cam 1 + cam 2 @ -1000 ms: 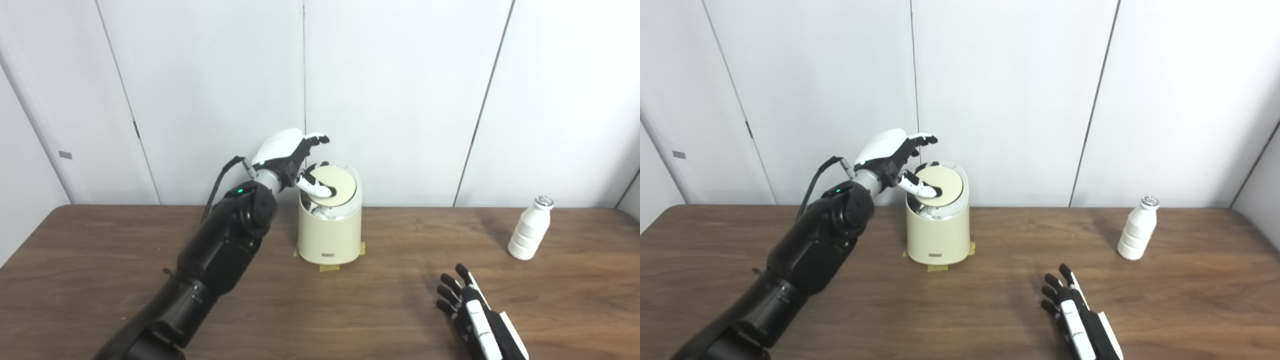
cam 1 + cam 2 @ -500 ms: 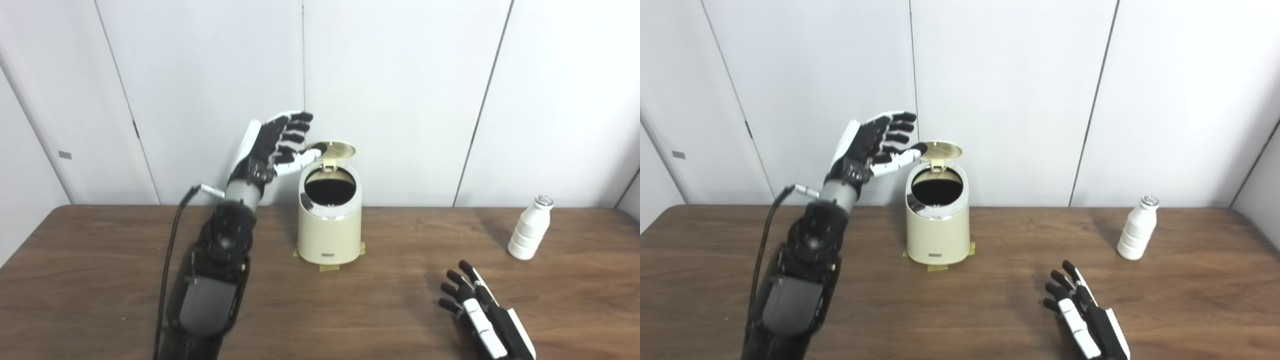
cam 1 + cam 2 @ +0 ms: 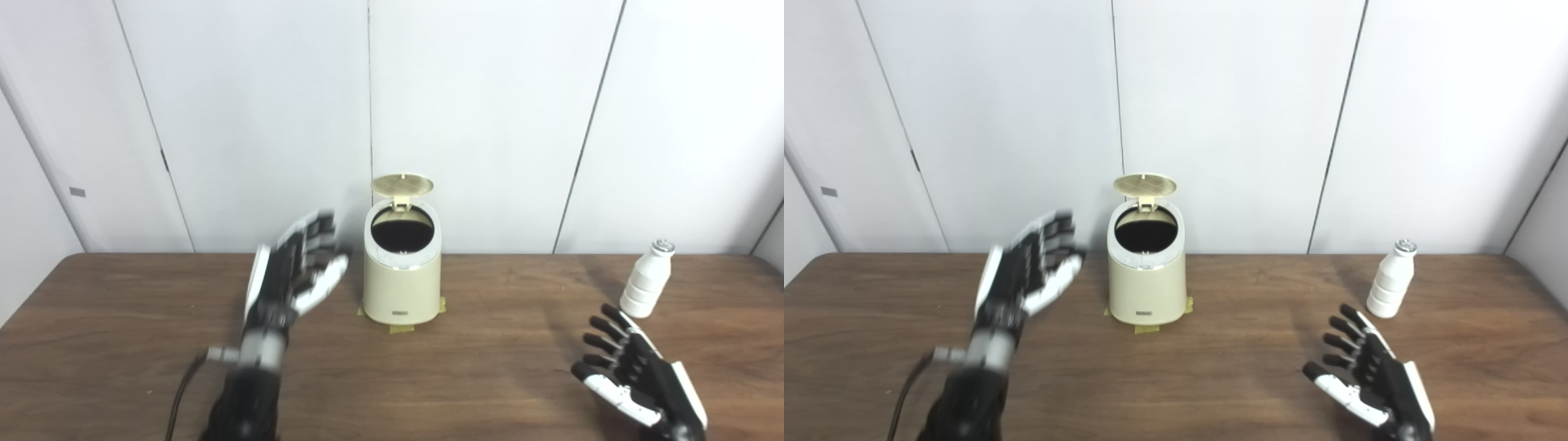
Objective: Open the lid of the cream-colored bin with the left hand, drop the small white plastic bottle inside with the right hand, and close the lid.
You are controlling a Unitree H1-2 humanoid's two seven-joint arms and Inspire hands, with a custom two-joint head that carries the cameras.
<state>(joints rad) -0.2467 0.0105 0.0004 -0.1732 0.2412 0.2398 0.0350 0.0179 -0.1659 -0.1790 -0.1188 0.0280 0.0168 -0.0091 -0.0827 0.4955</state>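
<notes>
Both hands are spreading empty: left hand (image 3: 294, 272) beside the open-lidded bin (image 3: 401, 288), right hand (image 3: 637, 373) near the bottle (image 3: 646, 288)

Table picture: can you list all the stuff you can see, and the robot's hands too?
Table: one, dark brown wood, fills the lower half.
Bin: one, cream, middle back of the table, on yellow tape.
Lid: one, cream, standing open above the bin's back edge.
Bottle: one, white, upright at far right.
Wall: white panels, behind the table.
Left hand: black and white, open, blurred, left of the bin.
Right hand: black and white, open, near the bottle.
</notes>
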